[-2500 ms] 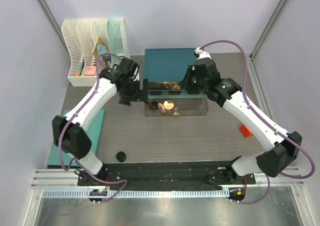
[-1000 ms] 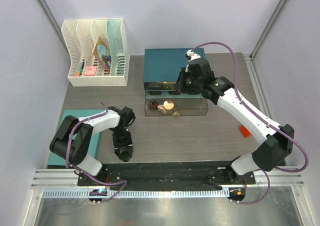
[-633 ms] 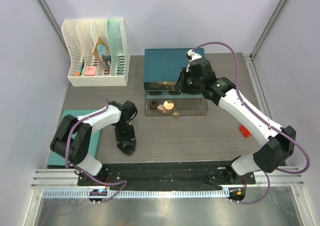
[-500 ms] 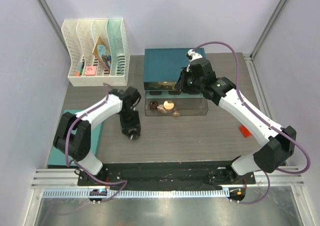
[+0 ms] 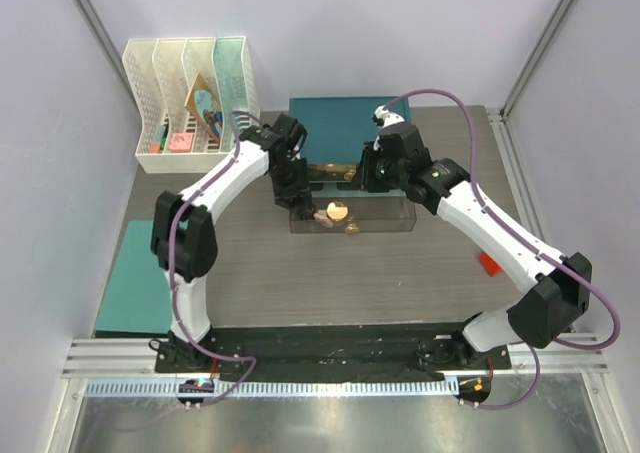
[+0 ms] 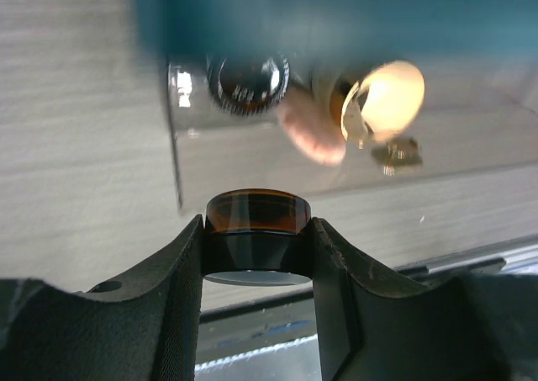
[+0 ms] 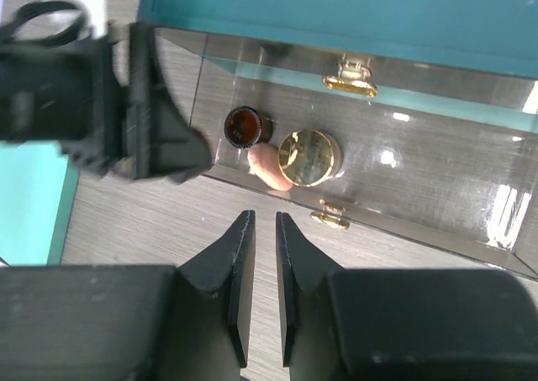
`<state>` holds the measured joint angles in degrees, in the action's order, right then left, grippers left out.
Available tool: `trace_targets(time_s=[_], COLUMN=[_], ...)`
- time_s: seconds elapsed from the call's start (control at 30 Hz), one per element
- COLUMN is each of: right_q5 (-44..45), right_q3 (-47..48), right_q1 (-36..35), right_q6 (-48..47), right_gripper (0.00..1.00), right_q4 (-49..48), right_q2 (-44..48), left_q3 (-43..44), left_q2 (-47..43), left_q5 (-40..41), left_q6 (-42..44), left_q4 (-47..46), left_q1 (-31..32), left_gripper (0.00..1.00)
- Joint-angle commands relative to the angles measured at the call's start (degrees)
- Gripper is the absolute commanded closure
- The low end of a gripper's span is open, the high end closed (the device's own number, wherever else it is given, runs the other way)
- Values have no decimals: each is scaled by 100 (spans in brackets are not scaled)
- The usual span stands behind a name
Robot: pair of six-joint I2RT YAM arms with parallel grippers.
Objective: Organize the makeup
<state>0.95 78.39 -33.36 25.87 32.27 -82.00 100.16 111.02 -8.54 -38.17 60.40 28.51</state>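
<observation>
My left gripper (image 6: 258, 245) is shut on a small black jar (image 6: 257, 230) with an amber end. It holds the jar at the left front corner of the open clear drawer (image 5: 385, 219). In the top view the left gripper (image 5: 293, 193) hides the jar. The drawer holds a second dark jar (image 7: 245, 125), a pink piece (image 7: 267, 164) and a gold-rimmed compact (image 7: 308, 156). My right gripper (image 7: 261, 223) hovers over the back of the drawer, empty, its jaws nearly together. It also shows in the top view (image 5: 368, 179).
The drawer belongs to a teal-topped case (image 5: 338, 123) with gold handles (image 7: 332, 216). White file racks (image 5: 190, 98) stand at the back left. A teal mat (image 5: 135, 278) lies at the left. A small red cube (image 5: 489, 262) sits at the right.
My left gripper closed on the black jar near the table's front, lifted it and carried it back and right to the drawer's left corner. The right arm shifted only slightly.
</observation>
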Motion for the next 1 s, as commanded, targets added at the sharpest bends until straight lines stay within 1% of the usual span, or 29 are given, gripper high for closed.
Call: trace_targets(time_s=[0.0,0.1,0.13,0.17,0.2,0.3,0.4,0.5,0.57,0.67,0.73,0.77,0.8,0.87,0.9,0.97], right_q5=[-24,-16,-25,-207,-279,-393,-446,-447,-455,-368,-298,-219,-183,-122,122,177], right_q3=[-87,-244,-324,-411,-456,-675,-878,-1071,-1167,-1264,-1317,-1361,-1379,-1431,-1449,-1510], right_q1=[14,23,14,14,14,5,-12,-73,-126,-363,-643,-749,-846,-1249,-1408,-1672], right_q6=[-3,-3,-3,6,-3,24,24,6,-3,-90,-161,-187,-257,-301,-336,-319], right_gripper=[79,78,78,78,78,77,76,76,76,77,80,87,91,99,99,99], right_q4=[-54,-54,-28,-19,-10,-10,7,-2,7,25,16,25,25,25,-1,-54], right_q2=[263,290,298,324,342,404,447,413,395,421,395,369,342,202,132,-87], left_q3=[460,741,838,899,909,882,882,996,1259,1549,1716,1935,2059,2436,2551,2858], left_q2=[340,499,630,657,666,631,526,482,508,377,280,227,166,139,165,244], left_q5=[-236,-219,-245,-280,-306,-333,-368,-351,-359,-342,-237,-210,-106,9,53,176], left_q6=[-85,-111,-77,-68,-50,-24,64,100,161,214,240,258,266,266,267,258], left_q4=[-484,-635,-635,-644,-670,-740,-793,-811,-636,-565,-626,-626,-635,-635,-635,-635], left_q1=[31,23,23,23,23,23,23,23,31,23,23,14,5,-12,-47,-100], left_gripper=[100,100,85,77,60,34,27,25,25,29,48,66,99,100,100,100])
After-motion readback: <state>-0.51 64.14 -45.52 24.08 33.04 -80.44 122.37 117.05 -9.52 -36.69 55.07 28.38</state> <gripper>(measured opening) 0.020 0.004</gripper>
